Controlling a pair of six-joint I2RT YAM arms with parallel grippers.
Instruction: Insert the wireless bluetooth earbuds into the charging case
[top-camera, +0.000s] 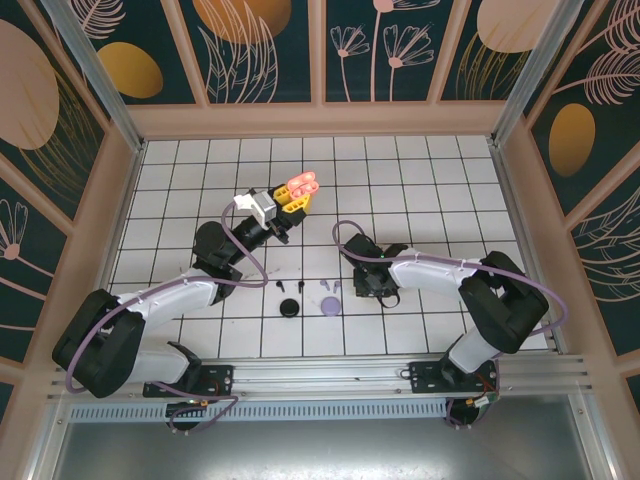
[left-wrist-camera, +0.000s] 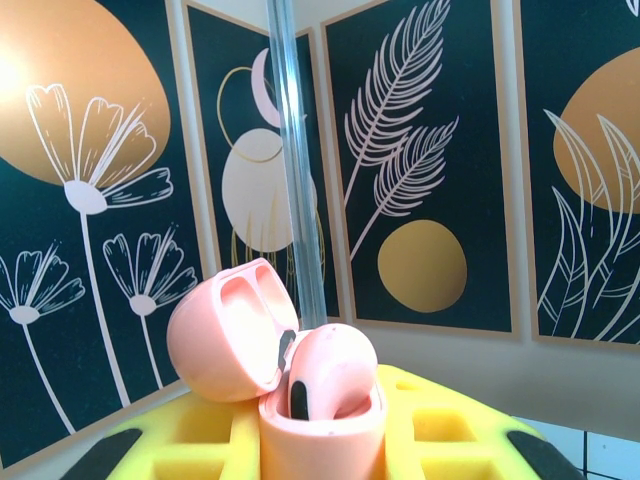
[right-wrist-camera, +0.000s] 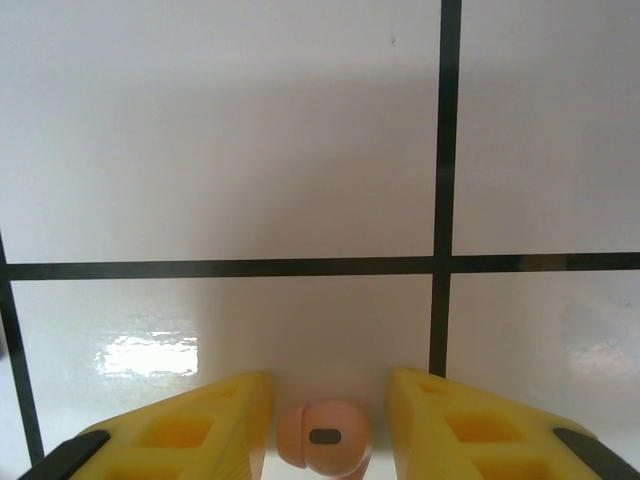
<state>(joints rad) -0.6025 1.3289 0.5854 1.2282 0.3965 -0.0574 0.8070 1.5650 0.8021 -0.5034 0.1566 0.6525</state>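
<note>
Pink earbud (right-wrist-camera: 322, 436) between right tool (right-wrist-camera: 328, 388) jaws

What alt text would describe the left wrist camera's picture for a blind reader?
A salmon-pink plastic charging case, lid flipped open, stands clamped between the yellow fingers of the left gripper, one matching pink earbud seated inside. Dark flower-and-leaf wall panels stand behind.

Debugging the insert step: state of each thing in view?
pink case: lid open, seated earbud inside.
left hand: shut on pink case.
right hand: open, straddling loose pink earbud.
loose pink earbud: on table, ungripped.
black case, lilac case: on table, lids unclear.
</note>
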